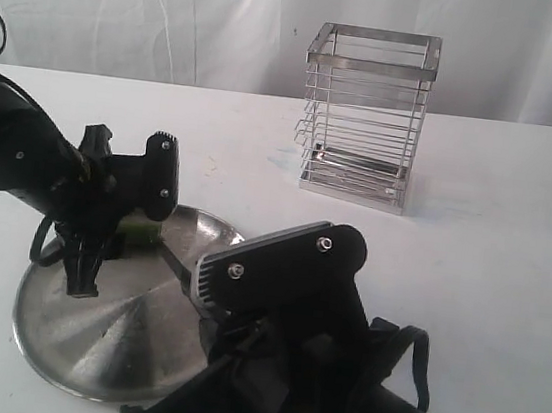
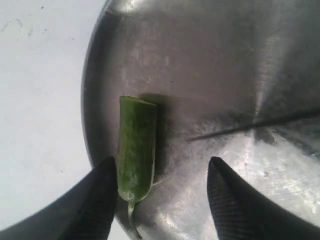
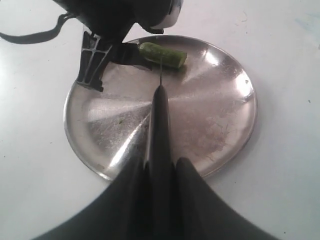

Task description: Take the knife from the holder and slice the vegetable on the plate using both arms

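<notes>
The vegetable (image 2: 136, 150), a short green piece with one cut end and a thin stem, lies near the rim of the steel plate (image 2: 210, 60). My left gripper (image 2: 162, 162) hangs open over its stem end, with the piece between the fingers and close against one of them. My right gripper (image 3: 160, 162) is shut on the knife (image 3: 161, 115). The knife's thin blade points across the plate (image 3: 210, 115) and its tip is close to the vegetable (image 3: 162, 55). The blade tip (image 2: 192, 138) stops just short of the vegetable's side. The wire holder (image 1: 368, 117) stands behind.
The plate (image 1: 108, 347) lies at the front left of the white table, with the left arm (image 1: 20, 155) over its far edge. The right arm's wrist block (image 1: 279, 267) covers the plate's right side. A white curtain closes the back.
</notes>
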`<action>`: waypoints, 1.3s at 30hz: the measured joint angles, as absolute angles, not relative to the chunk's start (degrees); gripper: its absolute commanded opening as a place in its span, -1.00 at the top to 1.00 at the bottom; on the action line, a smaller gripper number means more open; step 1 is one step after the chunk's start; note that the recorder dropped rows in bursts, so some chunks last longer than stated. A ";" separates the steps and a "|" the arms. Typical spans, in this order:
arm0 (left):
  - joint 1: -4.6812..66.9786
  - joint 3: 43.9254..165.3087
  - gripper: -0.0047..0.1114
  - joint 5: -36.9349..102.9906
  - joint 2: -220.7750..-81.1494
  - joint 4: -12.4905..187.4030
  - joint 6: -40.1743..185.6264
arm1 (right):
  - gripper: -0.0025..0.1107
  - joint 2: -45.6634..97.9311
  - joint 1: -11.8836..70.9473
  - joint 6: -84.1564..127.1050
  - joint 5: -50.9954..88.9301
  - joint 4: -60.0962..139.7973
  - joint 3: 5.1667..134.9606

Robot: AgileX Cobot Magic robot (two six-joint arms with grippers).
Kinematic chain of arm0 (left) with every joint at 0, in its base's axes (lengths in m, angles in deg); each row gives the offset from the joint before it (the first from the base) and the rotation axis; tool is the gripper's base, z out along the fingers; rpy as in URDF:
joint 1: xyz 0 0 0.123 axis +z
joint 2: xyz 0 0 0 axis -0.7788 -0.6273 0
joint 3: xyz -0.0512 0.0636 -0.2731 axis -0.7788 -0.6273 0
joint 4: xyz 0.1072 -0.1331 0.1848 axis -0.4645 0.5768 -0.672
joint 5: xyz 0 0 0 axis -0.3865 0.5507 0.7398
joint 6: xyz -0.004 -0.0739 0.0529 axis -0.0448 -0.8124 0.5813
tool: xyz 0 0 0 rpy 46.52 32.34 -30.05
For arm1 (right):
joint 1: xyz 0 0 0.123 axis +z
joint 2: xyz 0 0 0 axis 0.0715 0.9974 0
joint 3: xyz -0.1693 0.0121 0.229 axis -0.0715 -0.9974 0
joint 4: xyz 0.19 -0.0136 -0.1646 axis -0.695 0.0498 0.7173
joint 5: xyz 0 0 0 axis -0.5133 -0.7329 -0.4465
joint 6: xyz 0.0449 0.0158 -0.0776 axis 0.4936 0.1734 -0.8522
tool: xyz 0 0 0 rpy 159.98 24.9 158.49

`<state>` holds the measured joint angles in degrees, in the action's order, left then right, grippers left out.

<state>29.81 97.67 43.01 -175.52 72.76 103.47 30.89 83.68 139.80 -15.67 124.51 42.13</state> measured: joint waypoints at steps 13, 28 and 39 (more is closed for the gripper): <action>32.49 97.67 -0.07 43.14 -178.25 70.93 102.25 | 0.96 30.89 83.68 139.80 -21.66 125.41 42.13; 32.52 97.59 -0.29 40.07 -180.69 69.86 102.26 | 0.96 30.89 83.68 139.80 -21.78 126.16 42.13; 32.52 97.59 -0.29 35.59 -182.90 69.75 102.26 | 0.96 30.89 83.68 139.80 -21.66 127.55 42.13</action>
<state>32.52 97.59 35.59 -182.90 69.75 102.26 30.89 83.68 139.80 -21.66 127.55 42.13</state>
